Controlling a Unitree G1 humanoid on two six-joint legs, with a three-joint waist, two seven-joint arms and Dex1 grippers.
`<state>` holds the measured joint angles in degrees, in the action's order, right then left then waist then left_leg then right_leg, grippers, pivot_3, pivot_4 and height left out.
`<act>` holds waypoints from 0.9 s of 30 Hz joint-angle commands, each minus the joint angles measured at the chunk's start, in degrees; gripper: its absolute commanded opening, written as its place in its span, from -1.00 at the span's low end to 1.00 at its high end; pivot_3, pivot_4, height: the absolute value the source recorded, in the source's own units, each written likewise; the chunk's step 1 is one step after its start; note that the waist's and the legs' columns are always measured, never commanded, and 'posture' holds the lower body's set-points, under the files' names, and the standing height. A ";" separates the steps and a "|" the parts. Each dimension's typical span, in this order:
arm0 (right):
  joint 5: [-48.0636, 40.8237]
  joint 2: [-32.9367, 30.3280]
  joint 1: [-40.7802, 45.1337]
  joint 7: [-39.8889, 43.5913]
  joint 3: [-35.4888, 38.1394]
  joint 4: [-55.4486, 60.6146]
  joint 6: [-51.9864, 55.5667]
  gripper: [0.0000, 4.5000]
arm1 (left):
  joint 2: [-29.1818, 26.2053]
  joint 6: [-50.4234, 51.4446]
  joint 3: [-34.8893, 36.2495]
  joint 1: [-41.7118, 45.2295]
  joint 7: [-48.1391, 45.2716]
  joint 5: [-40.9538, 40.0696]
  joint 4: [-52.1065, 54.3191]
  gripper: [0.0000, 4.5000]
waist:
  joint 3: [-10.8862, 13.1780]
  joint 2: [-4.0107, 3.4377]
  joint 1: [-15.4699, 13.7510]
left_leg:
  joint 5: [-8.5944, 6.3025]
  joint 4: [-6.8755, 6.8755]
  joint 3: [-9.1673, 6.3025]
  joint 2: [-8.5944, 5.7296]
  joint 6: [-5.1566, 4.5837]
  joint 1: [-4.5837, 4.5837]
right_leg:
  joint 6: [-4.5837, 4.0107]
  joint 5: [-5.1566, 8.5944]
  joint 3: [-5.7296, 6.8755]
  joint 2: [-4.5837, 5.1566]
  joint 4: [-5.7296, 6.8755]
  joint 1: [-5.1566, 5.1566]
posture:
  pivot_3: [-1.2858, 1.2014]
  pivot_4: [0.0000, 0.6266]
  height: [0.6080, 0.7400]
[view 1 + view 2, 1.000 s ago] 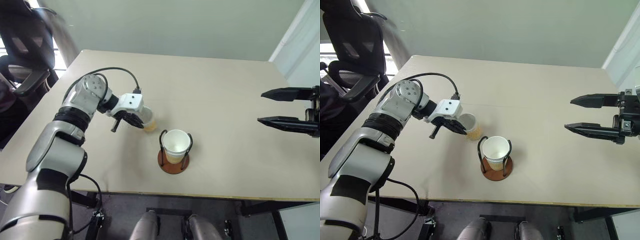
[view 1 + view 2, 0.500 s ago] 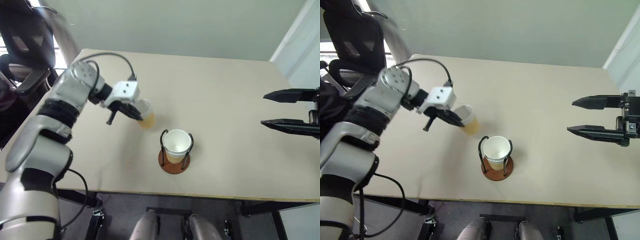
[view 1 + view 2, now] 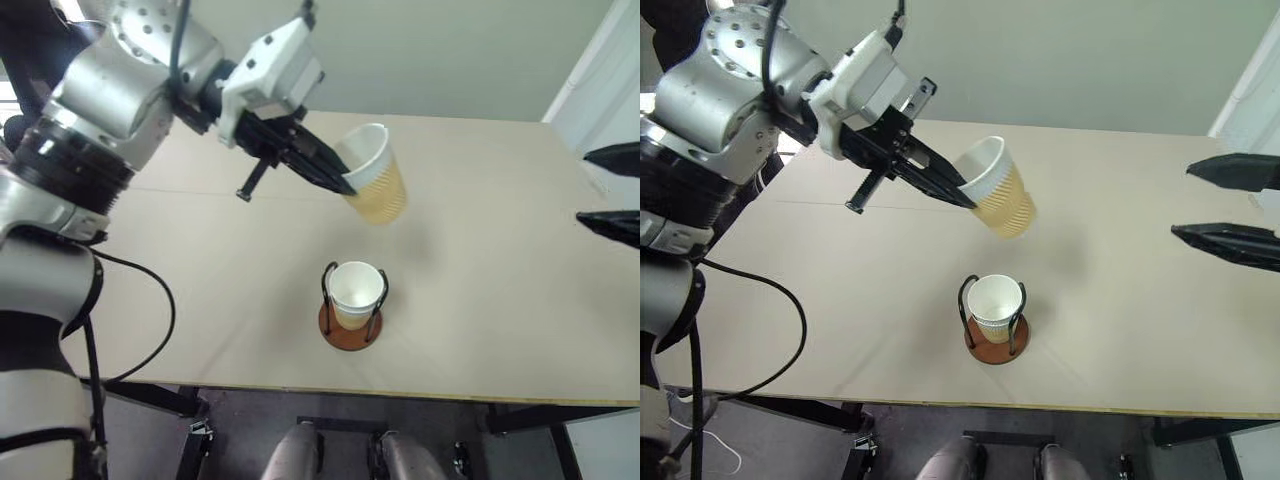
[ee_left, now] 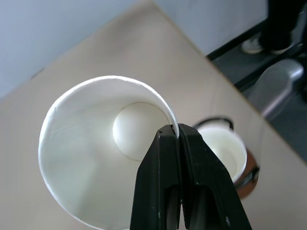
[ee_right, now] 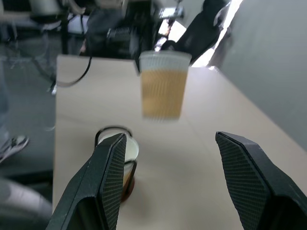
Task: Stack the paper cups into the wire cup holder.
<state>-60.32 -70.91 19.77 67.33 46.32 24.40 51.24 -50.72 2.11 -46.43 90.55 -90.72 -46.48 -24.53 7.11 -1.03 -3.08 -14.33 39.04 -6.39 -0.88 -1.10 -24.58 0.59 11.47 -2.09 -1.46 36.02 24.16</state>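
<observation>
Lifted off the table since a second ago, the paper cup now hangs in the air beyond the wire cup holder, well above the tabletop, where before it sat on the surface just beside the holder on the robot's left. The left gripper has risen with it and swung toward the holder's far side. Its two black fingers are pressed together on the cup's rolled white rim, one inside the mouth and one outside, so the cup tilts with its open mouth facing back toward the gripper and its tan-yellow bottom pointing away. The wire cup holder stands on its reddish-brown disc near the table's front edge, with a second paper cup seated upright between its two black wire loops. The right gripper hovers well to the right of the holder, its jaws spread wide and holding nothing.
</observation>
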 commanded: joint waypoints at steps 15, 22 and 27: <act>-4.69 -1.87 -2.66 -7.14 5.81 5.67 3.22 0.34 | -6.10 -8.62 -19.83 7.15 -1.78 -8.31 8.72 -0.98 | 0.08 -0.17 1.29 | -0.40 0.05 0.87 -0.13 -0.64 0.12 | 0.69 0.18 -1.27 0.02 -0.08 0.05 | 0.03 -0.52 1.00; -6.77 -2.98 -1.96 -9.56 6.02 6.01 4.56 0.34 | -5.56 -10.90 -25.00 8.33 -1.78 -9.22 8.15 -0.98 | 0.11 -0.15 1.37 | -0.56 0.05 1.06 -0.30 -0.84 0.14 | 0.76 0.22 -1.27 0.19 -0.09 0.07 | 0.03 -0.52 1.00; -6.59 -2.29 -2.84 -10.60 5.96 7.15 4.60 0.34 | -6.51 -11.71 -28.16 8.85 -1.78 -9.61 9.00 -0.98 | 0.10 -0.20 1.46 | -0.63 0.02 1.12 -0.42 -0.96 0.16 | 0.86 0.26 -1.24 0.42 -0.07 0.10 | 0.03 -0.52 1.00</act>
<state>-66.32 -72.79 16.74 57.30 49.37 30.77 56.09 -56.34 -8.52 -74.70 97.59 -90.70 -55.03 -16.08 7.20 -1.22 -1.62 -14.98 39.06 -5.21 -1.35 -2.09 -24.41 1.47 11.75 -3.29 -1.05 35.95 24.25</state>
